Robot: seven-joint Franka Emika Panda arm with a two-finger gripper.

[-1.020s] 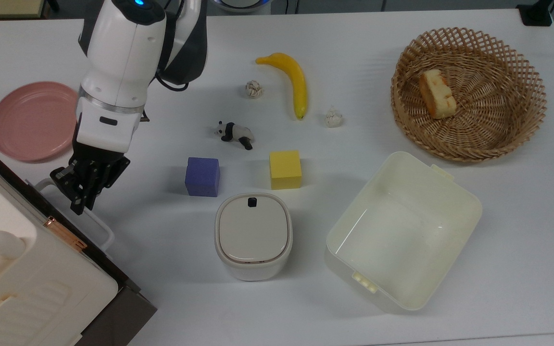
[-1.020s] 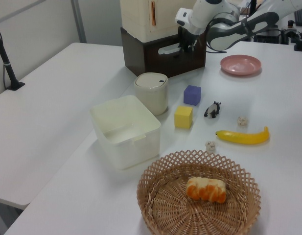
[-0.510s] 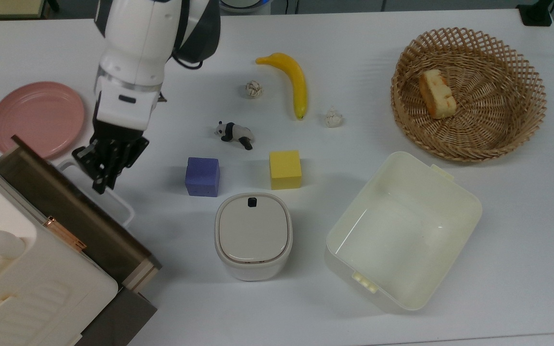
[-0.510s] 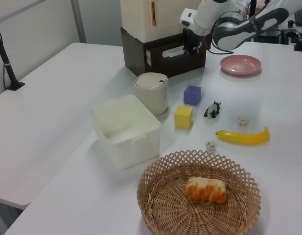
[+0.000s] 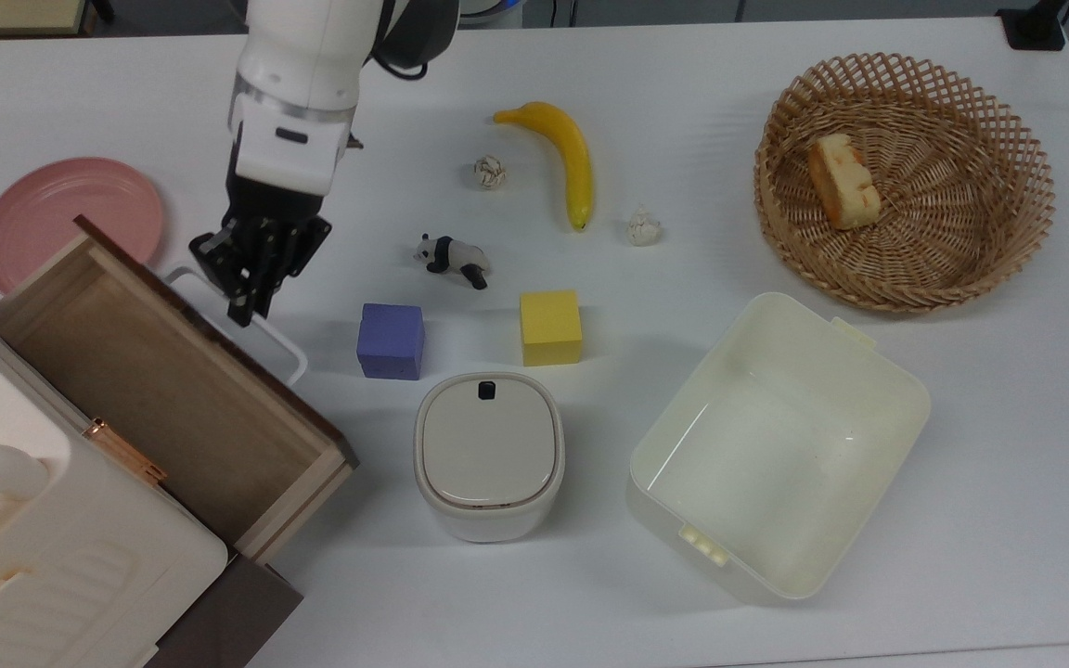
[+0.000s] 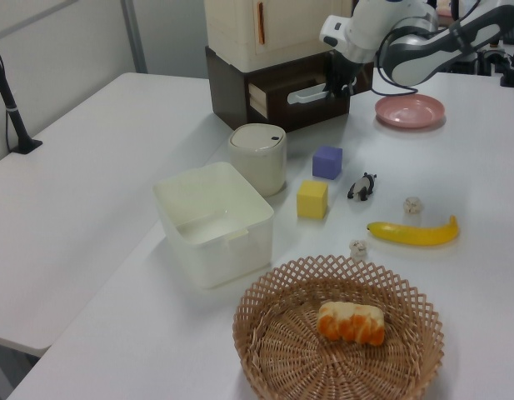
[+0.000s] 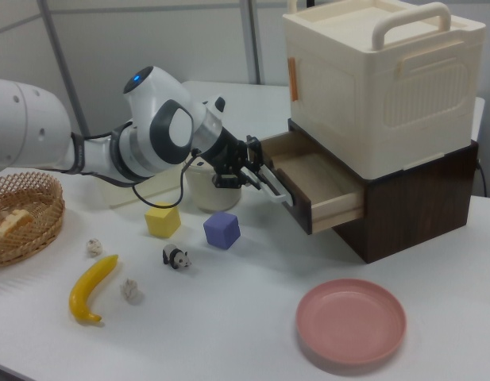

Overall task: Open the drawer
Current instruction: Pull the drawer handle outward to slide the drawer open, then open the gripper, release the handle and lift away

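Drawer [image 5: 163,390] is seen pulled well out of the cream cabinet [image 5: 24,520] at the lower left of the top view, its pale wooden interior exposed. Its white loop handle [image 5: 247,320] is clamped between the closed fingers of the gripper [image 5: 247,301], left of centre in the top view. A purple cube [image 5: 391,340] is seen just right of the handle. A pink plate [image 5: 52,218] is seen at the frame's left edge, above the drawer.
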